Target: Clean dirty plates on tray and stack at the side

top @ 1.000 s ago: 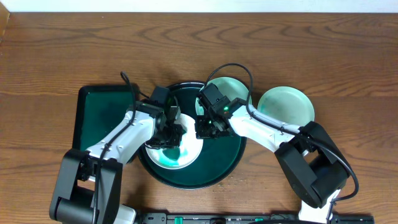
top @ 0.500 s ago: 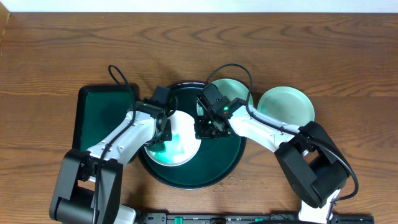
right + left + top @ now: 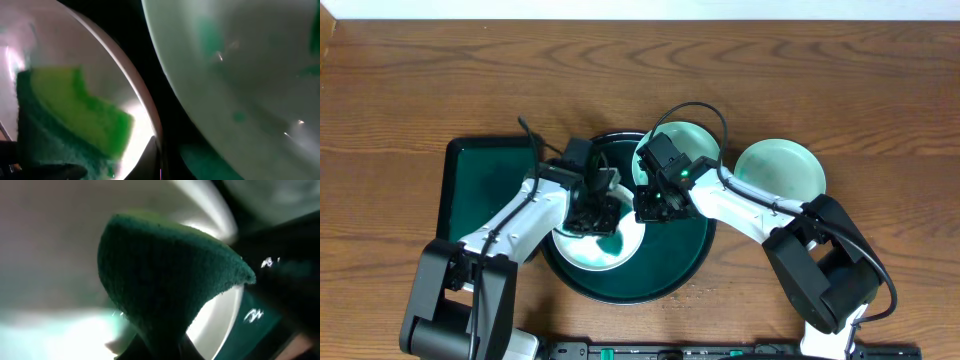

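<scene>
The front plate (image 3: 620, 242) lies on the left half of the round tray (image 3: 682, 250). It is white with a teal smear on its near side, so its cleaning looks unfinished. The second plate (image 3: 690, 145), pale mint, sits at the tray's far right edge. The right wrist view shows green marks on it, so it appears not yet wiped. The third plate (image 3: 780, 170) rests alone on the table (image 3: 840, 80) beside the tray, with no smears visible from above. No stack exists yet. The left gripper (image 3: 592, 213) is clamped on a sponge (image 3: 165, 280), whose dark scouring face is in view over the front plate. The right gripper (image 3: 651, 207) sits at that plate's right rim, and it cannot be told whether its jaws grip it.
</scene>
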You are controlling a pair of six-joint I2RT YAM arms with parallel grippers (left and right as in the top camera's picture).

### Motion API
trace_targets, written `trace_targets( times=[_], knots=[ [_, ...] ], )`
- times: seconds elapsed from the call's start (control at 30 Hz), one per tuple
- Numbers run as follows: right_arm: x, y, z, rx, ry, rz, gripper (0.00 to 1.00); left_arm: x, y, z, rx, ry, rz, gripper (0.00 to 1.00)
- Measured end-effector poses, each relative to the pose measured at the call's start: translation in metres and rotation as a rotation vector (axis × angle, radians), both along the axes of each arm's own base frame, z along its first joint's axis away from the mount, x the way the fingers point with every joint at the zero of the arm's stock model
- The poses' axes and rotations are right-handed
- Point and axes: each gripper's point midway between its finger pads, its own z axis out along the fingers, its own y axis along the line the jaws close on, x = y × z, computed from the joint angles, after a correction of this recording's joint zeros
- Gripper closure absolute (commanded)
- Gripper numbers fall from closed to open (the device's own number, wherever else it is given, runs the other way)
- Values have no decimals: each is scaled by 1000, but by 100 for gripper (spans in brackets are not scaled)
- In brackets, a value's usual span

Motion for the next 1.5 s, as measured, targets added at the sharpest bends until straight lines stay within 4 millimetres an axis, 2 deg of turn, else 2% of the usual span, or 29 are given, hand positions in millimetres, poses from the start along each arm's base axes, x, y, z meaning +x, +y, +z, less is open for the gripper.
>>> trace_targets(
  times=[0.07, 0.13, 0.33, 0.53, 0.63, 0.77, 0.87, 0.97, 1.07, 1.13, 1.23, 1.4, 1.5],
  knots=[
    [0, 0, 0, 1, 0, 1, 99, 9, -3, 1, -10, -44, -9, 93],
    [0, 0, 0, 3, 2, 0, 99, 20, 3, 0, 30, -90, 10, 93],
    [-1, 1, 1, 11, 10, 2, 99, 40, 47, -9, 279, -153, 185, 93],
    [-1, 1, 1, 18, 15, 2, 99, 41, 74, -3, 426, -169, 270, 93],
    [-1, 1, 1, 18, 15, 2, 99, 45, 83, 15, 476, -181, 289, 93],
    [-1, 1, 2, 22, 12, 17, 99, 67, 87, 65, 469, -262, 341, 93],
    [-2, 2, 2, 32, 3, 51, 99, 73, 94, 94, 459, -298, 377, 93],
    [-1, 2, 4, 40, -15, 93, 99, 72, 108, 104, 468, -282, 415, 93],
    [2, 0, 8, 30, -55, 125, 99, 71, 127, 102, 447, -243, 480, 93],
    [8, -4, 20, 12, -117, 139, 99, 72, 140, 102, 427, -223, 526, 93],
    [18, -11, 46, -12, -219, 142, 99, 72, 147, 102, 415, -216, 552, 93],
    [34, -23, 92, -92, -421, 135, 99, 73, 147, 102, 406, -213, 557, 93],
    [38, -28, 108, -160, -522, 132, 99, 73, 146, 101, 399, -211, 555, 93]
  ],
)
